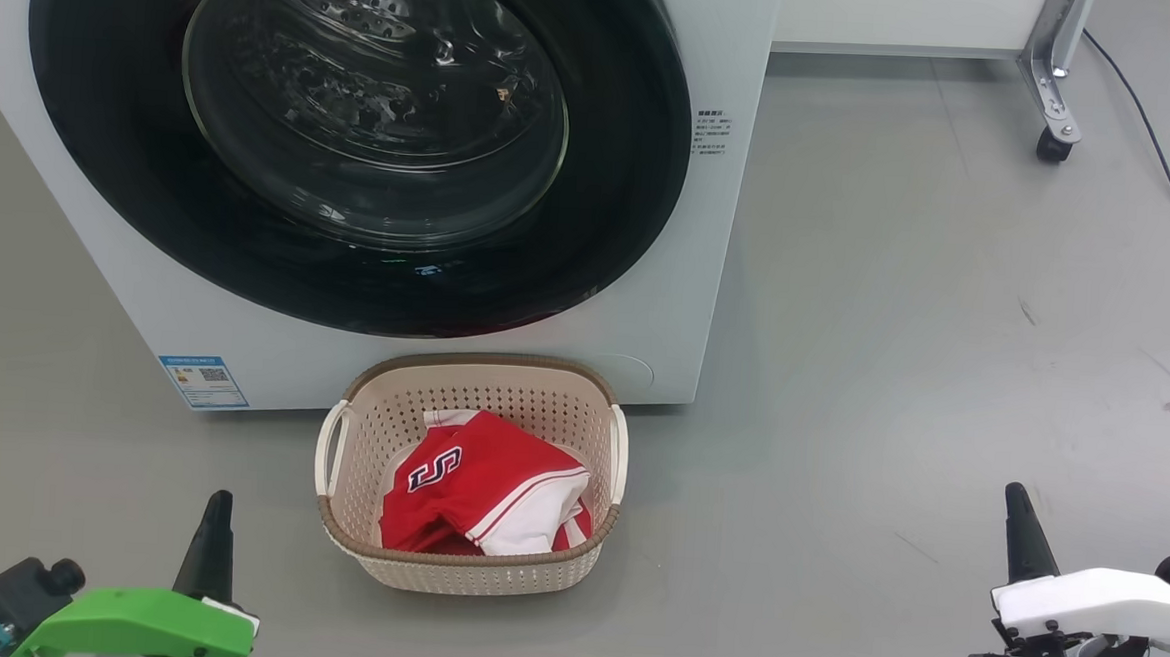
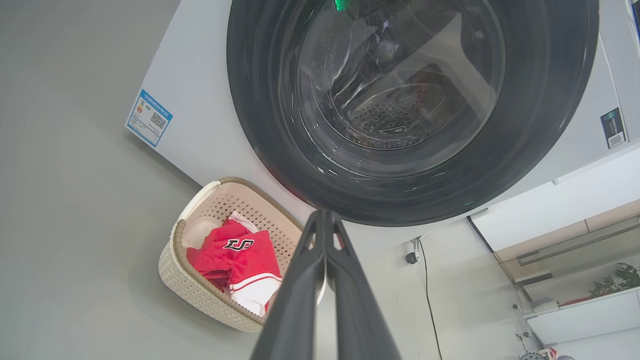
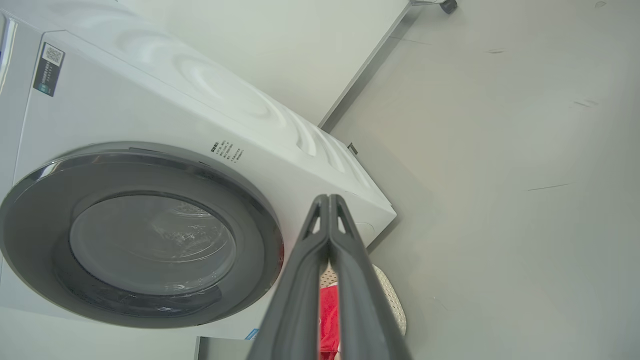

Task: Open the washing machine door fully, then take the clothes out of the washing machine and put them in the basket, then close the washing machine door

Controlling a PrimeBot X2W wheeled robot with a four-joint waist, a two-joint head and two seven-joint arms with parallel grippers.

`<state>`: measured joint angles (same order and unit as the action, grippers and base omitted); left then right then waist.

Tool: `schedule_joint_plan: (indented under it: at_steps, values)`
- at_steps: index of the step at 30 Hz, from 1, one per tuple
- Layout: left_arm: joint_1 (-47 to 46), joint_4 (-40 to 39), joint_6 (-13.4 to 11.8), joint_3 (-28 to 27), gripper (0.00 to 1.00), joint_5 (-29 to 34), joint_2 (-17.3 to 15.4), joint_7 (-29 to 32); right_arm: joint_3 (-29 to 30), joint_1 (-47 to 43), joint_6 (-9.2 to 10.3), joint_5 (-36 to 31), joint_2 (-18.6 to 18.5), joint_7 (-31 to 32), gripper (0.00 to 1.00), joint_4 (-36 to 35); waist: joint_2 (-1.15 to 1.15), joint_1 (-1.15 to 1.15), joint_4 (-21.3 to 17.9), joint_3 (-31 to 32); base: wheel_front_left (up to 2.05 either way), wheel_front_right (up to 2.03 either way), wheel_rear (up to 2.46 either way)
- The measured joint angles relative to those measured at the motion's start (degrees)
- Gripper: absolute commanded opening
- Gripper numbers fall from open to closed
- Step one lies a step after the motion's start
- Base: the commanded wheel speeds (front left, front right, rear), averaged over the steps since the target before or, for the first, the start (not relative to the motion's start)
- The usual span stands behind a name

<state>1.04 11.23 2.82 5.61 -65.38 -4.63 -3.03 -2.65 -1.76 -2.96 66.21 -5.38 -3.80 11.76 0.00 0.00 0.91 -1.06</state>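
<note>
judging by its flush black rim, the washing machine door [image 1: 365,127] looks shut, but an unlatched catch could let it swing out from the washing machine [image 1: 713,275] over the basket [image 1: 483,361] just in front. the clothes [image 1: 481,488], red with white trim and an "s" emblem, lie crumpled inside the basket. the left gripper [image 1: 215,534] and right gripper [image 1: 1021,527] hang pinched closed and empty, well above the floor.

Red clothes [image 1: 497,484] in the cream basket [image 1: 472,575] just before the white washing machine [image 1: 724,256], its black-rimmed door [image 1: 618,170] flush shut.

Basket [image 1: 486,403] open from above — washing machine door [image 1: 355,126] shut, barring entry
</note>
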Motion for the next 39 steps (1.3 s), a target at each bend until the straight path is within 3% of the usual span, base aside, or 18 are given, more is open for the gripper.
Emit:
schedule_joint_plan:
  at_steps: [39]
  values:
    - [-3.5, 3.8, 3.8, -6.4, 0.00, -28.8, 0.1, 6.5, 6.3, 4.4, -3.53, 28.2, 0.5, 6.8, 0.00, 3.5, 0.00, 0.00, -0.9, 0.9, 0.00, 0.00, 0.00]
